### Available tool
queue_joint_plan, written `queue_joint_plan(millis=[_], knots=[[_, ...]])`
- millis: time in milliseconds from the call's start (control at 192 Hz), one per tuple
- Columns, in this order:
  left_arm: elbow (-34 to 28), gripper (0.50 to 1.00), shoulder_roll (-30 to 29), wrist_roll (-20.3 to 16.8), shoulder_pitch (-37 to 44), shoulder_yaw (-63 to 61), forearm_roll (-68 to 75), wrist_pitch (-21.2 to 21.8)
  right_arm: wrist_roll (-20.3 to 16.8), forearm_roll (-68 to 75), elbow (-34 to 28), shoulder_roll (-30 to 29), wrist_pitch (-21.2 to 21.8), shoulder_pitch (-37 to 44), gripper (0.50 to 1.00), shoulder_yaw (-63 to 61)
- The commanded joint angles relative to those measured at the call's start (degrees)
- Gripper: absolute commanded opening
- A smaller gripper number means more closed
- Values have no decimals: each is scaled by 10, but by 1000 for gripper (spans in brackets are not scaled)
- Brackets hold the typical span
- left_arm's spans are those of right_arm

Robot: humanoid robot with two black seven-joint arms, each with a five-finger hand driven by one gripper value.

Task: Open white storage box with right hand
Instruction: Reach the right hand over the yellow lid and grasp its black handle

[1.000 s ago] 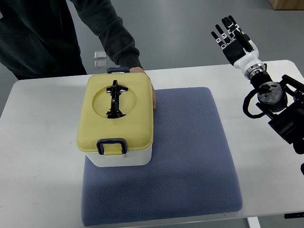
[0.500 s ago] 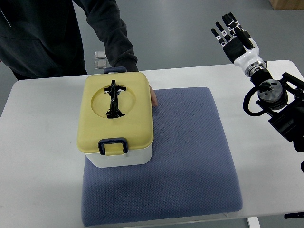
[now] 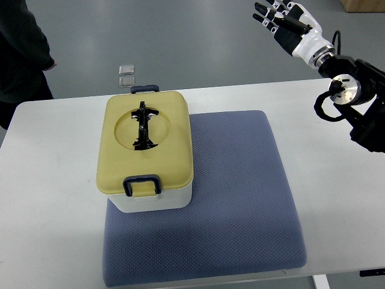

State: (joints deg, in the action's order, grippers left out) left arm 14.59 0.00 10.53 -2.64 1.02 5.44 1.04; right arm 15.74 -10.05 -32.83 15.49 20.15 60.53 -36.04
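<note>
White storage box [image 3: 151,198] with yellow lid [image 3: 145,142] shut, on the left part of our blue mat [image 3: 240,205], our right hand [image 3: 284,21] raised beyond the table's [image 3: 54,198] far right corner, fingers spread wide, holding nothing, a person's sleeve [image 3: 21,48] far left

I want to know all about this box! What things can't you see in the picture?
- Inside of the storage box: hidden by its shut yellow lid, top view.
- Back latch: only its top edge shows past the lid.
- Two small squares on the floor: too small to identify.
- Person: mostly cut off by the left and top edges.
- Right hand: fingertips cut by the top edge.
</note>
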Motion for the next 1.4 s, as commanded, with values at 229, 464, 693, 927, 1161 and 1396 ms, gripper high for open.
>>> queue_joint_plan(millis=[229,464,693,927,1161,1396], knots=[[5,1000,0,0,0,0,0,-5,10,-425,-102,53,8,132,932,149],[5,1000,0,-1,0,1,0,-5,73,-583,-232,84,-50,279,932,361],[5,1000,0,-1,0,1,0,-6,142,-662,-253,49,-217,364,932,520],[6,1000,0,-1,0,1,0,-6,173,-669,-253,-3,-301,358,930,547],[5,1000,0,-1,0,0,0,-6,175,-671,-247,-29,-309,344,932,563],[5,1000,0,-1,0,0,0,-6,175,-684,-236,-39,-323,334,928,578]])
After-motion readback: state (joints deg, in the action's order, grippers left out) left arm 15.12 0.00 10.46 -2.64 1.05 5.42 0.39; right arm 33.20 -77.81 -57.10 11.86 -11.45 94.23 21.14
